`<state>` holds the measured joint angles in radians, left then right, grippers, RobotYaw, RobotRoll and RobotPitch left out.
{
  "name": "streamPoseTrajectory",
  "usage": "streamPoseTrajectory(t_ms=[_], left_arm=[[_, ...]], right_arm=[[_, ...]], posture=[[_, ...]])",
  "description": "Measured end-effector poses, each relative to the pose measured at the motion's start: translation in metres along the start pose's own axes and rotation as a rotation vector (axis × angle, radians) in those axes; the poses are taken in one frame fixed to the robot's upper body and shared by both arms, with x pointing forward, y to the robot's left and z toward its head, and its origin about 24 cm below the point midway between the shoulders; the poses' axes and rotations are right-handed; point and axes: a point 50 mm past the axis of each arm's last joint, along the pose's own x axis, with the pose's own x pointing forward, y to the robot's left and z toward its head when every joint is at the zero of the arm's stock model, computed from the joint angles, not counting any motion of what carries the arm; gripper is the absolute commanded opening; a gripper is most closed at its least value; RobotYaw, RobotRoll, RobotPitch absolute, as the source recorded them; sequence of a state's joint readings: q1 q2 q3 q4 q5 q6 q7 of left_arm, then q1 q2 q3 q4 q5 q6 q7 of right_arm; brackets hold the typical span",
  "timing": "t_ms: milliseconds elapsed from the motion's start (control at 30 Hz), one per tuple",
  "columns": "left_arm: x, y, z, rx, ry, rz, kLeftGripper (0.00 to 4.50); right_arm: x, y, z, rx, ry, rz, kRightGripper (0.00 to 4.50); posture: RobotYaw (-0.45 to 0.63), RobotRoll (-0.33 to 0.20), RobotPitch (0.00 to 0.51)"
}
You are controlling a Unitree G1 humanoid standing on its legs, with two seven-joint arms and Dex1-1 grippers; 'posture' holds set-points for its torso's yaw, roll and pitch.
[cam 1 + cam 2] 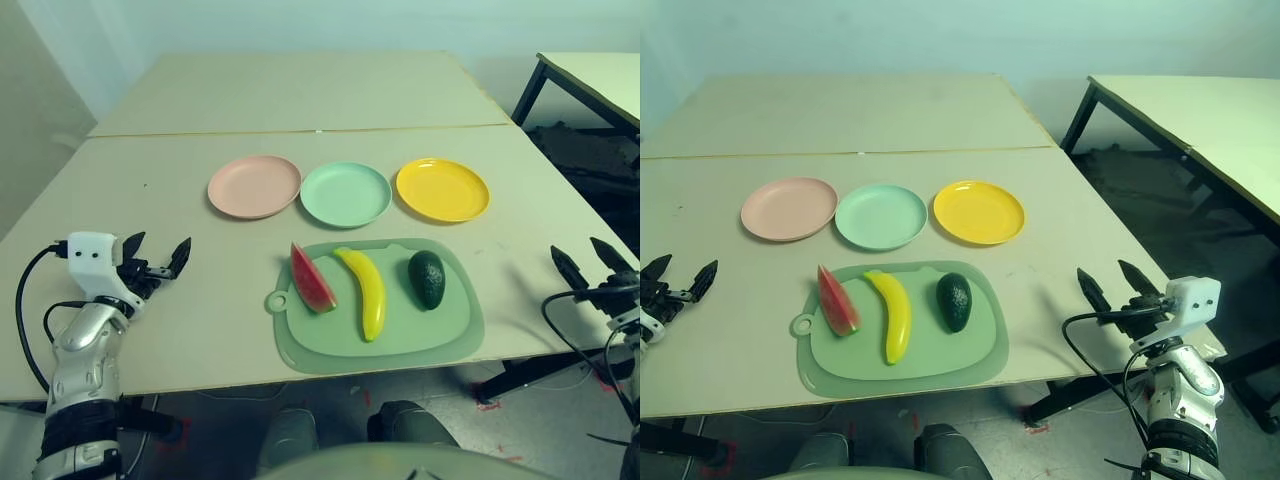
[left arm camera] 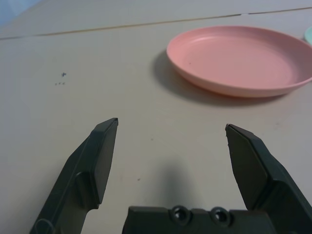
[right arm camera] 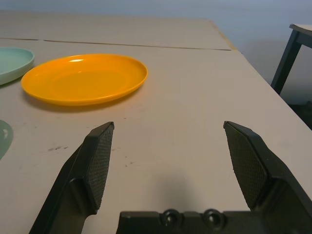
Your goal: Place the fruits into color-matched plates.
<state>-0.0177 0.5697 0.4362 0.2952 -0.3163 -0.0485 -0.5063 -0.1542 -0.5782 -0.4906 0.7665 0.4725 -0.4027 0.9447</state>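
Flanking the mat (image 1: 440, 335) of fruits, left gripper (image 1: 158, 258) and right gripper (image 1: 1118, 283), jaws wide, empty; no legible writing.

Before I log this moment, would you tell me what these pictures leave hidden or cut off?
- Mint green plate: cut off by the edge in the right wrist view, a sliver left.
- Left gripper: partly cut by the right eye view's edge.
- Undersides of the watermelon wedge, banana and avocado: hidden against the cutting mat.
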Motion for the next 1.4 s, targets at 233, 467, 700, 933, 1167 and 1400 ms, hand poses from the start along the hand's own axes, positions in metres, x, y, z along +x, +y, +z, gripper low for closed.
streamPoseTrajectory(t_ms=[233, 467, 700, 933, 1167, 1400], left_arm=[[-0.002, 0.002, 0.026, -0.001, -0.034, 0.025, 4.47], [-0.009, 0.017, 0.041, 0.044, -0.025, 0.056, 4.47], [-0.011, 0.017, 0.042, 0.042, -0.024, 0.059, 4.47], [-0.014, 0.011, 0.037, 0.024, -0.026, 0.056, 4.47], [-0.012, 0.012, 0.041, 0.033, -0.027, 0.048, 4.47], [-0.014, 0.017, 0.046, 0.039, -0.034, 0.022, 4.47]], right_arm=[[0.008, 0.006, -0.002, 0.018, -0.025, 0.003, 4.5], [0.013, 0.029, -0.009, 0.042, -0.047, 0.061, 4.5], [0.021, 0.046, -0.016, 0.085, -0.029, 0.119, 4.5], [0.025, 0.049, -0.006, 0.073, -0.049, 0.154, 4.5], [0.019, 0.057, 0.002, -0.002, 0.031, 0.285, 4.5], [0.02, 0.059, 0.035, -0.079, 0.155, 0.408, 4.5]], posture=[[0.09, 0.0, 0.058], [0.11, 0.0, 0.068], [0.13, 0.0, 0.066], [0.12, 0.0, 0.053], [0.08, 0.0, 0.058], [0.07, 0.0, 0.063]])
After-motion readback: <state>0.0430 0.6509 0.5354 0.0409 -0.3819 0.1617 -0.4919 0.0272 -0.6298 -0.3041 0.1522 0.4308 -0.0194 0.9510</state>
